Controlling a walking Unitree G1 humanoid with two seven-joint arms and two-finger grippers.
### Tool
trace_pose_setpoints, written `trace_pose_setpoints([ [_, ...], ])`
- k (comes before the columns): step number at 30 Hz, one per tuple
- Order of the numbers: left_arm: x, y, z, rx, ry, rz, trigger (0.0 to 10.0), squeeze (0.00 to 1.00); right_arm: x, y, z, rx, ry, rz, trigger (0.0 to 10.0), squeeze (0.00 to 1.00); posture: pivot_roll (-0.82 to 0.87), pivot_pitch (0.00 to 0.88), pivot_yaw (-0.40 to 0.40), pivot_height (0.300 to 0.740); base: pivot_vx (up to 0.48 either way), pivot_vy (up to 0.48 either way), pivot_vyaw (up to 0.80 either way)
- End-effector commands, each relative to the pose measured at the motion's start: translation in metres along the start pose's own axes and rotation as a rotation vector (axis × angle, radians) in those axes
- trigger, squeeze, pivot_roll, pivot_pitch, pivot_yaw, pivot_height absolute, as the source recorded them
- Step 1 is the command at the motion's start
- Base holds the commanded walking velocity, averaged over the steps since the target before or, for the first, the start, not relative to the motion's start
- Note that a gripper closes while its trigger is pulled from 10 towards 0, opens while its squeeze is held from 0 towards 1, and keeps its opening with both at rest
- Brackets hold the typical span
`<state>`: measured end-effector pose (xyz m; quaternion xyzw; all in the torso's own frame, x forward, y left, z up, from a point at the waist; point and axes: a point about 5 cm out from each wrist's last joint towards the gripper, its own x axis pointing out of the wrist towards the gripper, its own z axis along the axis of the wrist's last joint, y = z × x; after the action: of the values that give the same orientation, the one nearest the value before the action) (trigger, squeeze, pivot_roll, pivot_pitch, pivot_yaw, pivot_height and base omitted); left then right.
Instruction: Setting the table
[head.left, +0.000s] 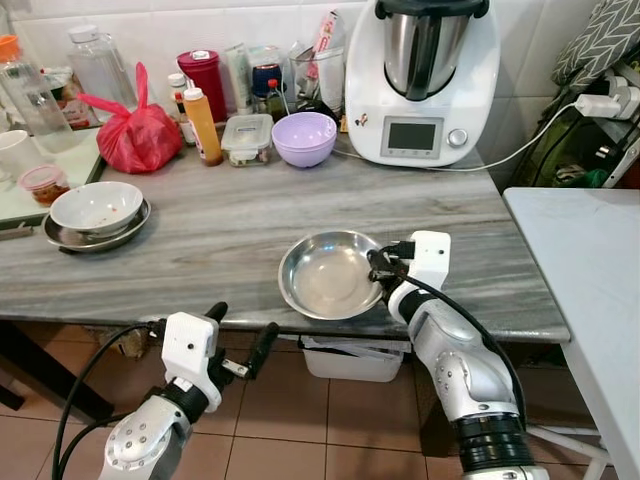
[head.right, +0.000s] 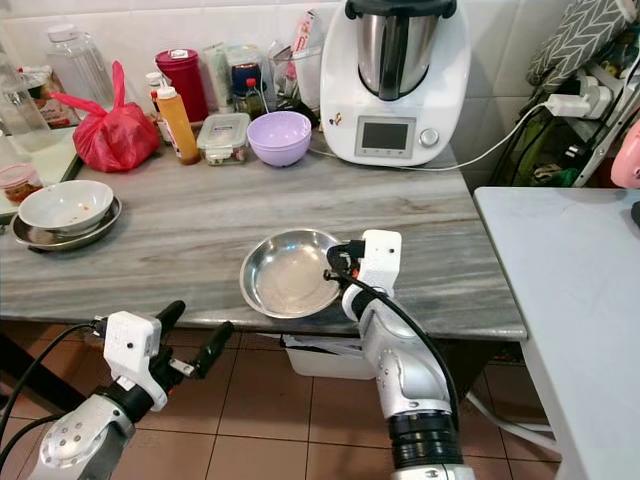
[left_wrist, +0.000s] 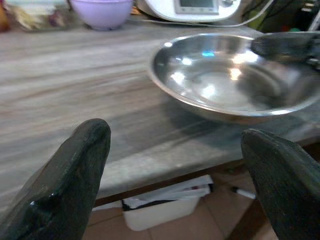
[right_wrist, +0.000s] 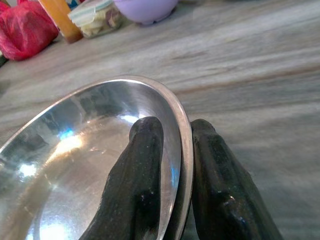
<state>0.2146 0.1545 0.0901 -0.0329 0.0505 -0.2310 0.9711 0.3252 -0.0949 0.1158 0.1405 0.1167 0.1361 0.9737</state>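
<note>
At the lower left of the left eye view, the left gripper (head.left: 243, 335) is held in front of the table's front edge, its two fingers spread wide and nothing between them. Just above the lower centre, the right gripper (head.left: 381, 268) is closed on the right-hand rim of the steel plate (head.left: 325, 272); in the right wrist view one finger (right_wrist: 137, 170) is seen lying inside the dish and the other (right_wrist: 220, 175) outside it, with the rim pinched between them. The plate sits at the middle of the frame, close to the front edge of the grey wooden table (head.left: 230, 230).

The step in hand is judged to be carrying the plate to a place setting. It would be done well if the pinch were kept firm and the plate held level, since a thin rim held at one side is likely to tip or slip. A straight lift before any sideways travel is advised.

Further back, at the left edge, a white bowl (head.left: 97, 207) is stacked on another steel dish. At the upper centre a purple bowl (head.left: 304, 137) stands beside a lidded container (head.left: 247, 138), with a red bag (head.left: 137, 135) at the upper left and a white kitchen machine (head.left: 421, 80) at the upper right.
</note>
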Motion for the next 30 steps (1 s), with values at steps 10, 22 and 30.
trace_pose_setpoints([
  [10, -0.011, 0.000, 0.000, 0.008, 0.043, -0.061, 10.0, 0.00, 0.025, 0.039, -0.001, 0.007, 0.007, 0.107, 10.0, 0.00, -0.04, 0.073, 0.063, 0.740, 0.000, 0.000, 0.00],
  [22, -0.014, -0.002, 0.000, 0.007, 0.049, -0.068, 10.0, 0.00, 0.037, 0.048, -0.010, -0.048, 0.020, 0.082, 10.0, 0.00, -0.02, 0.073, 0.060, 0.740, 0.000, 0.000, 0.00],
  [30, -0.013, -0.003, 0.001, 0.008, 0.049, -0.073, 10.0, 0.00, 0.043, 0.049, -0.009, -0.049, 0.005, 0.062, 10.0, 0.00, -0.02, 0.069, 0.063, 0.740, 0.000, 0.000, 0.00],
])
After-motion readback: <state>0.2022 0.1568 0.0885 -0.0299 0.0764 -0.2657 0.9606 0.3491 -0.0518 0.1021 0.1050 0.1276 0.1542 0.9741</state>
